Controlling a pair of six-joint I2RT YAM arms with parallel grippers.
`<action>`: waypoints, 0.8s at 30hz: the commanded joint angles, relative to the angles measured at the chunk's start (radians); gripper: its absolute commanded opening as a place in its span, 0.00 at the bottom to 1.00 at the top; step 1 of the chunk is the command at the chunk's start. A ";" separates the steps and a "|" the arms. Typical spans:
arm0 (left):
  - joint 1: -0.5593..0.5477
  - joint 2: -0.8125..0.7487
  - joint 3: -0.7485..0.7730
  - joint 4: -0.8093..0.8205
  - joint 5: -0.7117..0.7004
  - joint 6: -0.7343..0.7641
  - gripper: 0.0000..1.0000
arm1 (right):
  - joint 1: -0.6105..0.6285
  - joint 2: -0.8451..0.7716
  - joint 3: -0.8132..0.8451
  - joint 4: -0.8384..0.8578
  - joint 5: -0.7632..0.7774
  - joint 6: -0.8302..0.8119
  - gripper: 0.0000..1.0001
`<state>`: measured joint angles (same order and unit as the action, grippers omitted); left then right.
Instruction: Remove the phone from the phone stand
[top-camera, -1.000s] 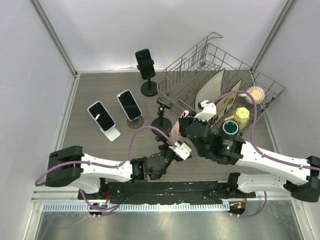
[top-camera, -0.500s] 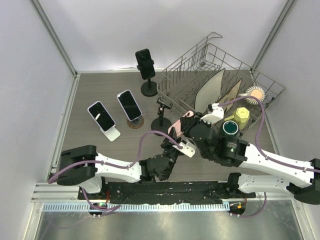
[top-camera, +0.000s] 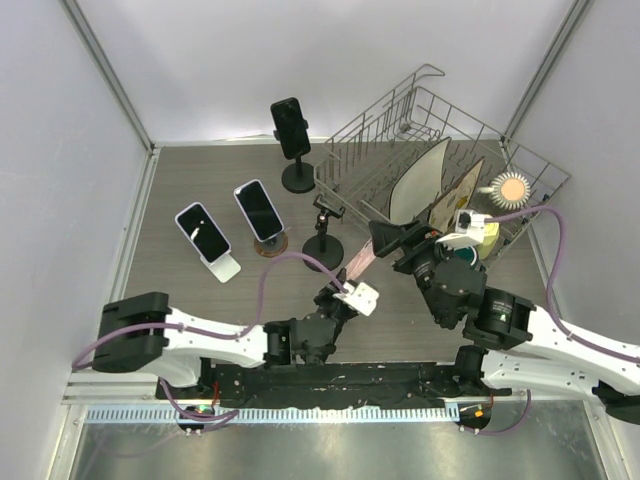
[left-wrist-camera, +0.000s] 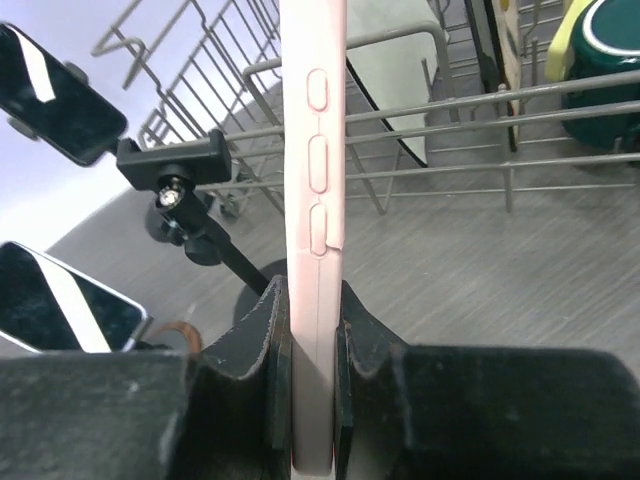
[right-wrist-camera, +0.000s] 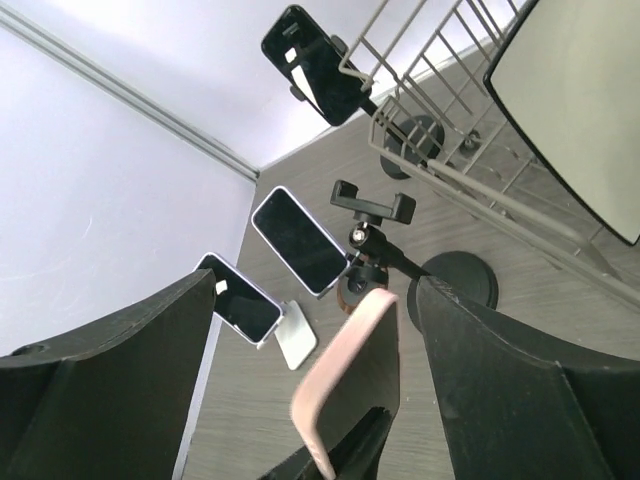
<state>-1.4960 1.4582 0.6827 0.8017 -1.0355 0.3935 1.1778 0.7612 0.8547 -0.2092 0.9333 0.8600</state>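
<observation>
Left gripper (left-wrist-camera: 313, 310) clamps the pink phone (left-wrist-camera: 316, 150) edge-on, clear of the empty clamp stand (left-wrist-camera: 178, 172); right gripper (right-wrist-camera: 315, 320), jaws apart, hovers near it. Removal looks done; setting down remains.

phone (left-wrist-camera: 316, 150): pink case, gripped in left hand (left-wrist-camera: 315, 330) | stand (left-wrist-camera: 170, 160): black, upright
</observation>
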 joint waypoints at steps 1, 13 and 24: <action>0.043 -0.149 0.006 -0.302 0.116 -0.425 0.00 | 0.003 -0.052 -0.026 0.109 0.030 -0.142 0.88; 0.368 -0.391 -0.133 -0.658 0.696 -1.163 0.00 | 0.003 -0.195 -0.097 0.125 0.114 -0.285 0.88; 0.494 -0.201 -0.315 -0.235 0.876 -1.573 0.00 | 0.003 -0.197 -0.114 0.143 0.091 -0.308 0.88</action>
<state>-1.0046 1.1946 0.3470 0.2604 -0.2386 -0.9936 1.1778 0.5632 0.7418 -0.1116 1.0103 0.5720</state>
